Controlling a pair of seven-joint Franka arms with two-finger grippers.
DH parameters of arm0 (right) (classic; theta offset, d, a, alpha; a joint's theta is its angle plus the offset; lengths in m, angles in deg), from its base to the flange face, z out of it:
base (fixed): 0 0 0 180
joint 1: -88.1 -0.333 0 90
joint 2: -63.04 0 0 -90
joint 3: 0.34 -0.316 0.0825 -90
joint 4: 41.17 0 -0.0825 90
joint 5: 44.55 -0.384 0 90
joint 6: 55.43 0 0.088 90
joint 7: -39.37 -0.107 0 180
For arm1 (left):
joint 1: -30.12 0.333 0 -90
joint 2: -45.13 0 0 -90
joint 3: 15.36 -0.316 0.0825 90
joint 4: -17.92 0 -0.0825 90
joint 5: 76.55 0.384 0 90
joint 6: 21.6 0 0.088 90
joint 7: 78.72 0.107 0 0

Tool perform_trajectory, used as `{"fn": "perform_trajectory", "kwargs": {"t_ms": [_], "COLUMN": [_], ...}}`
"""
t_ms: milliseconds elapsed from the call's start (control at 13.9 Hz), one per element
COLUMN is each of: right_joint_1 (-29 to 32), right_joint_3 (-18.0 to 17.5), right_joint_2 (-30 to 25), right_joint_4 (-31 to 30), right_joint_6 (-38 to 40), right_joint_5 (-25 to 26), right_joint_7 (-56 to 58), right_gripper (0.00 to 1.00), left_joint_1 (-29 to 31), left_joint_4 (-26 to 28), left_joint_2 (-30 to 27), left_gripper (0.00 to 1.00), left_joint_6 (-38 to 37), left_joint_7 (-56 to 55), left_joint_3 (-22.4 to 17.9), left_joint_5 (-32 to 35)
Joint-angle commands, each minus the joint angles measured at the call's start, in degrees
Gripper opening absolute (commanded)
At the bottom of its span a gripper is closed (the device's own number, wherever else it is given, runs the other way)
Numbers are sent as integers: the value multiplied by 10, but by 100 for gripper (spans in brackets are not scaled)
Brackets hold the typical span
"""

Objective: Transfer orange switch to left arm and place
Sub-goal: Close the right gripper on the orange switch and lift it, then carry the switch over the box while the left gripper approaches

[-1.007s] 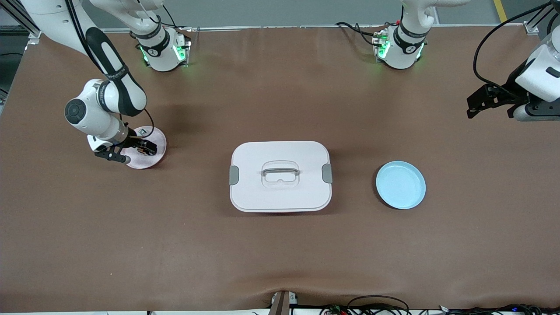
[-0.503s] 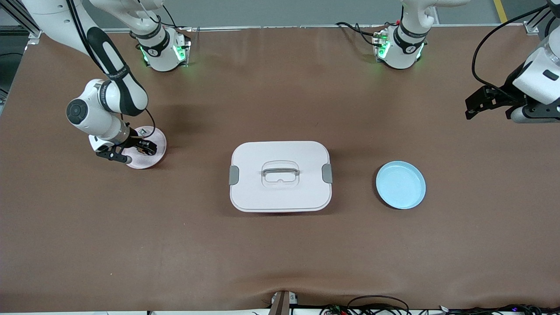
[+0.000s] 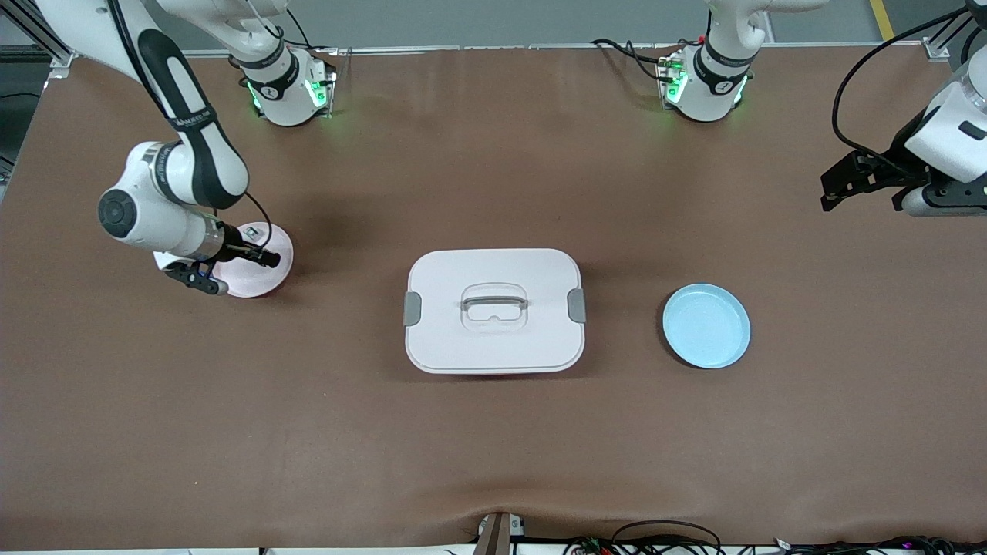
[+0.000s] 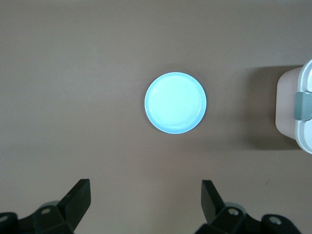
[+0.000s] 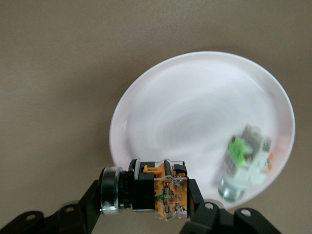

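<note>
On brown matte tabletop (image 3: 493,447), my right gripper (image 5: 146,195) clenched on small orange-and-black switch (image 5: 156,190) over round pink plate (image 5: 195,97); left gripper (image 4: 146,204) spread wide, waiting over table.

Orange switch (image 5: 146,190) — sideways, lifted above pink plate (image 5: 185,112).

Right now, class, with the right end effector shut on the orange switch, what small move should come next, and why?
Probably lift a little higher. The right end effector grips the orange switch just above the pink plate, where a clear-and-green component lies. The left end effector waits open above the blue plate.
</note>
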Motion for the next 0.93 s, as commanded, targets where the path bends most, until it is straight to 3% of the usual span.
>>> {"fn": "perform_trajectory", "kwargs": {"t_ms": [0, 288, 863], "right_joint_1": [-4, -16, -151], "right_joint_3": [0, -2, -2], "right_joint_2": [-7, -15, -3], "right_joint_4": [87, 159, 280], "right_joint_6": [122, 214, 220], "right_joint_5": [-33, -98, -179], "right_joint_7": [-69, -152, -442], "right_gripper": [0, 0, 0], "left_joint_1": [0, 0, 1], "left_joint_4": [-11, -21, -19], "left_joint_2": [-2, 6, 16], "left_gripper": [100, 100, 100], "left_joint_6": [1, 2, -2], "left_joint_7": [6, 2, 8], "left_joint_3": [3, 3, 3], "left_joint_5": [0, -11, -10]}}
